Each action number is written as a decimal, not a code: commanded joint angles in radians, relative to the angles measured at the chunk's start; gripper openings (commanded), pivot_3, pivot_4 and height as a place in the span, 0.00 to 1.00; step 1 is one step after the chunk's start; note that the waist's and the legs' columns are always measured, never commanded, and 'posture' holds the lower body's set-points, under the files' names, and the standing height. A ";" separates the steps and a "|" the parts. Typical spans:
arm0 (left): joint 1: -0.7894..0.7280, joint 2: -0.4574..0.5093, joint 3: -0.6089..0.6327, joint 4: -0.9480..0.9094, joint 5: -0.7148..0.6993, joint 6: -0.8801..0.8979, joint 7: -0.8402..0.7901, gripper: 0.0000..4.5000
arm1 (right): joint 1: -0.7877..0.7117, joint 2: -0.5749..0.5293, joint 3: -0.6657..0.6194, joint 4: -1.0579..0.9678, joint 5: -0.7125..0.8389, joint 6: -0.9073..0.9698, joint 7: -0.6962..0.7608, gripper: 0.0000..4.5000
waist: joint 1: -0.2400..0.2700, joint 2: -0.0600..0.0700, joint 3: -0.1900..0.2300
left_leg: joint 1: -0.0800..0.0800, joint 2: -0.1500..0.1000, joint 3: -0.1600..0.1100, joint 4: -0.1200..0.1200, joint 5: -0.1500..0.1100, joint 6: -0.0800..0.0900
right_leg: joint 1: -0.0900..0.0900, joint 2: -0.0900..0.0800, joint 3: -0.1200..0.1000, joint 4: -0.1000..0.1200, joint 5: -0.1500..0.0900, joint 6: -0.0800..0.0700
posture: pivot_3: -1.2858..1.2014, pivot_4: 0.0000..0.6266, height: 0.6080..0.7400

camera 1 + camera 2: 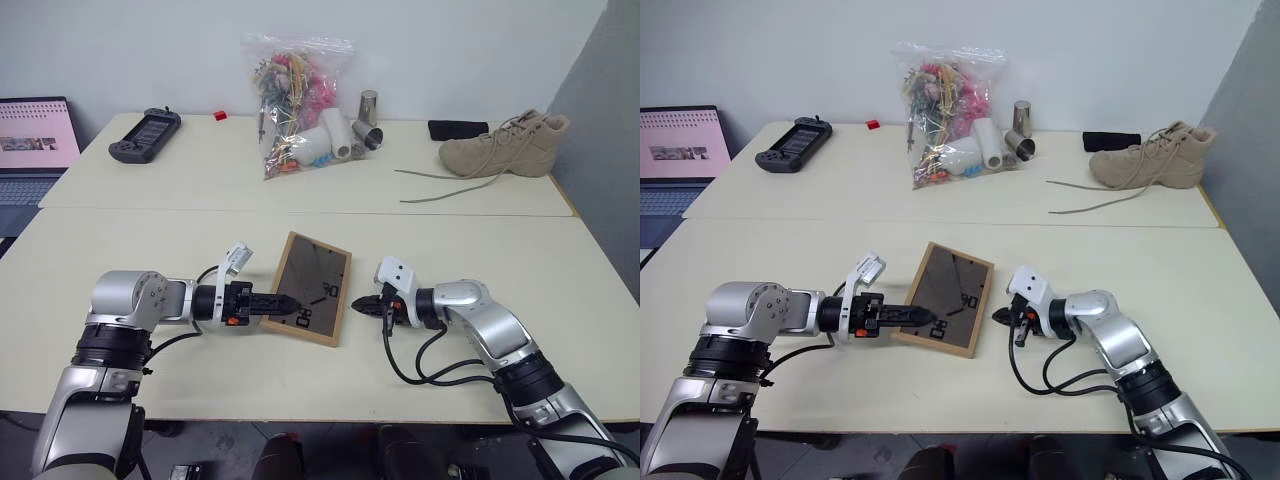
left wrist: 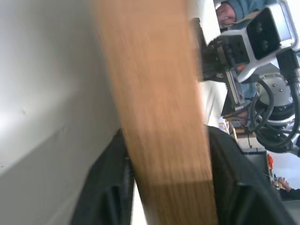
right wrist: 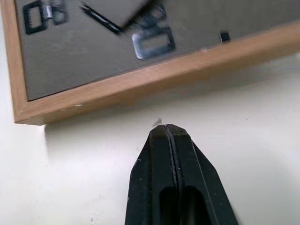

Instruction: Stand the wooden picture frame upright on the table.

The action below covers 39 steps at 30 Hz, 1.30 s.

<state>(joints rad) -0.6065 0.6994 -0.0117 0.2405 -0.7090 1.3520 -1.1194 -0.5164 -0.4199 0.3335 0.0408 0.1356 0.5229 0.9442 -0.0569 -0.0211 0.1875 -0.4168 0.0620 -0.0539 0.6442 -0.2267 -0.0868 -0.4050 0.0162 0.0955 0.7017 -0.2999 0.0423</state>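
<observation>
Left eye view | left claw (image 1: pixel 288 304) grasping wooden picture frame (image 1: pixel 318 278), tilted, dark back up | right claw (image 1: pixel 362 305) clenched just beside frame | counter (image 1: pixel 200 240)

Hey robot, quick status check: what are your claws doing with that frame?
Left claw clamped on the wooden picture frame, back side up, tilted. Right claw shut, beside the frame's edge, not touching. Table around it clear.

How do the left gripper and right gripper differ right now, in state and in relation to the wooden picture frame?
The left gripper has its fingers either side of the wooden picture frame edge, gripping it; the right gripper is shut on nothing. The left reaches over the frame's dark back; the right sits beside the frame, apart from it, low over the table. Both point inward toward the frame.
</observation>
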 commanded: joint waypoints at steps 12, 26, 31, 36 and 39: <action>-0.051 -0.069 0.157 -0.118 -0.015 -0.169 0.144 0.29 | -0.212 -0.108 -0.264 -0.031 0.218 0.194 0.055 0.39 | -0.001 0.000 0.000 | 0.000 0.000 0.000 -0.001 0.000 0.000 | 0.000 0.000 0.000 -0.001 0.000 0.000 | 0.52 0.24 1.00; -0.048 -0.110 0.120 -0.193 -0.007 -0.284 0.172 0.29 | -0.324 0.086 -0.240 -0.023 0.276 0.271 -0.094 1.00 | 0.000 0.000 0.000 | -0.001 0.000 0.000 -0.001 0.000 0.000 | 0.000 0.000 0.000 -0.002 0.000 0.000 | 0.52 0.24 1.00; -0.053 -0.110 0.114 -0.181 0.002 -0.299 0.172 0.29 | -0.322 0.152 -0.198 -0.091 0.306 0.303 -0.116 1.00 | -0.002 0.000 0.000 | -0.001 0.000 0.000 -0.001 0.000 0.000 | -0.001 0.000 0.000 -0.002 0.000 0.000 | 0.52 0.24 1.00; -0.058 -0.116 0.108 -0.173 0.009 -0.313 0.172 0.29 | -0.321 0.185 -0.175 -0.112 0.312 0.309 -0.122 1.00 | -0.001 0.000 0.000 | -0.001 0.000 0.000 -0.001 0.000 0.000 | -0.001 0.000 0.000 -0.001 0.000 0.000 | 0.52 0.24 1.00; -0.060 -0.119 0.109 -0.168 0.012 -0.318 0.175 0.29 | -0.317 0.188 -0.172 -0.152 0.349 0.335 -0.101 1.00 | -0.001 0.000 0.000 | -0.001 0.000 0.000 -0.001 0.000 0.000 | -0.001 0.000 0.000 -0.002 0.000 0.000 | 0.52 0.24 1.00</action>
<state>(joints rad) -0.6326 0.5886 0.0861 0.1089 -0.6790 1.0673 -0.9291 -0.8172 -0.2532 0.1411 -0.0274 0.4212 0.8429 0.8088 -0.0577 -0.0212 0.1878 -0.4180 0.0624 -0.0537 0.6433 -0.2267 -0.0868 -0.4057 0.0161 0.0954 0.7001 -0.2998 0.0421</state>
